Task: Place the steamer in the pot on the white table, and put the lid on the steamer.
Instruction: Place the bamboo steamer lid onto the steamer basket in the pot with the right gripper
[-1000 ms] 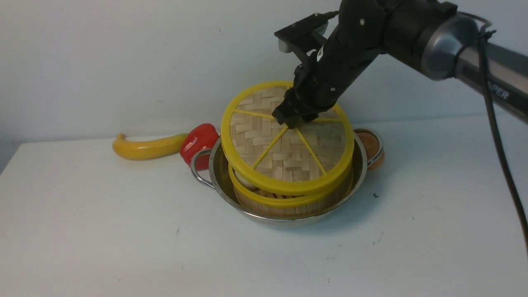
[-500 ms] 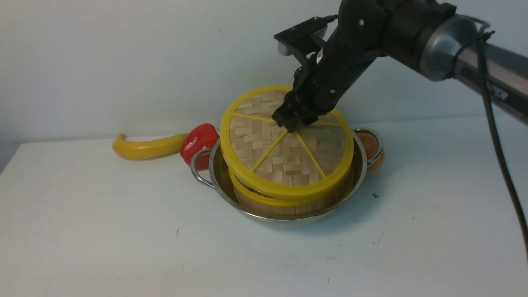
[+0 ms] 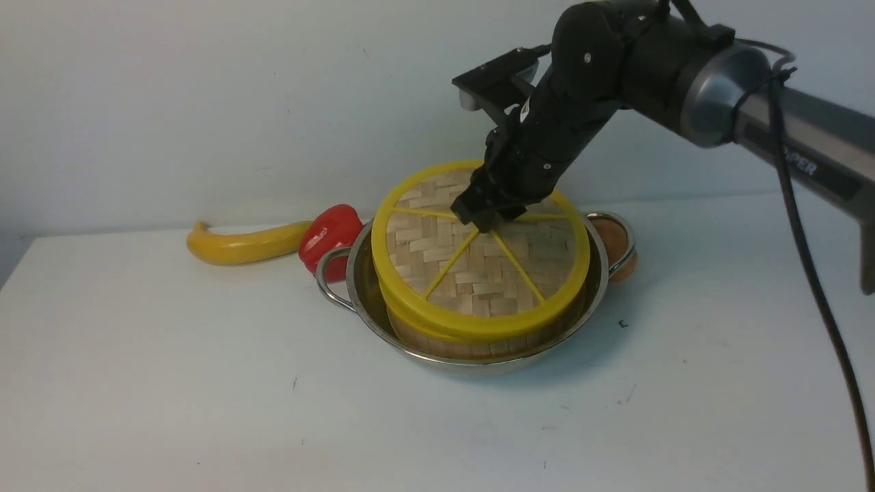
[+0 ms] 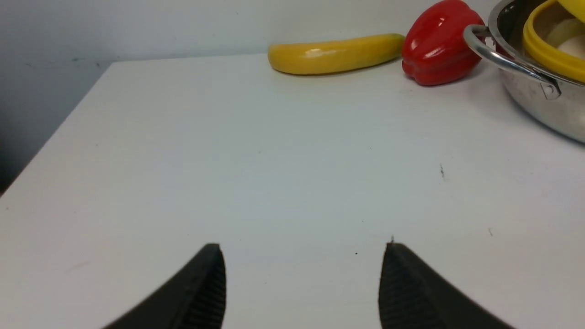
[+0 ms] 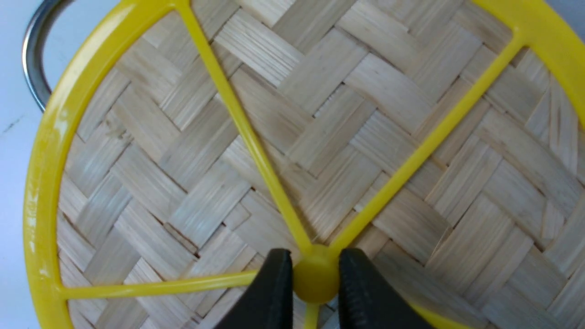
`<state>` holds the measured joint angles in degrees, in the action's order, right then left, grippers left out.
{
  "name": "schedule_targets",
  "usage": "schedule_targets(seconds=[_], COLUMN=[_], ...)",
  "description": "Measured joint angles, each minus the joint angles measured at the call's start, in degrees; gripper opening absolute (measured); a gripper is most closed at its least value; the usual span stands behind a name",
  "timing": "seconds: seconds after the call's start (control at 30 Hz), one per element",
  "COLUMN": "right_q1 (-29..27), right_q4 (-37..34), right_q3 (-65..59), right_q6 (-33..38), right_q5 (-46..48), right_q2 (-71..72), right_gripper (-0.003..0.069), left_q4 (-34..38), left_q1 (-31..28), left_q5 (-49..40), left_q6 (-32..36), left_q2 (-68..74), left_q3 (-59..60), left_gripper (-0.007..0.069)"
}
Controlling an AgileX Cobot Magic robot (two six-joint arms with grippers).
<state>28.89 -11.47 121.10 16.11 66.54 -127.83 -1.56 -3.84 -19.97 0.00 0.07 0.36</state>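
The steel pot (image 3: 355,273) stands on the white table (image 3: 171,383) with the bamboo steamer (image 3: 472,342) inside it. The woven lid (image 3: 478,273) is held over the steamer's yellow rim, with a gap still open at the left. My right gripper (image 3: 482,217) is shut on the lid's centre knob (image 5: 315,278). The lid fills the right wrist view (image 5: 320,114). My left gripper (image 4: 301,249) is open and empty above bare table, left of the pot (image 4: 539,98). The steamer's rim (image 4: 546,50) shows there.
A yellow banana (image 3: 243,244) and a red pepper (image 3: 329,236) lie left of the pot, touching its handle side. A brown round thing (image 3: 615,242) sits behind the pot's right handle. Small dark specks mark the table.
My right gripper has lowered the lid a little toward the steamer's rim.
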Motion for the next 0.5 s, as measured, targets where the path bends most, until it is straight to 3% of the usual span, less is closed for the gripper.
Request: schedule_targets(seconds=[0.5], right_q1=[0.0], right_q4=[0.0], right_q3=[0.0], right_q6=[0.6], right_q5=[-2.4], right_q2=[0.1], right_gripper=[0.0140], left_q4=[0.0], left_q1=[0.0], left_q5=[0.0], left_q6=[0.0], left_q2=[0.0], left_q3=[0.0], left_gripper=[0.0419])
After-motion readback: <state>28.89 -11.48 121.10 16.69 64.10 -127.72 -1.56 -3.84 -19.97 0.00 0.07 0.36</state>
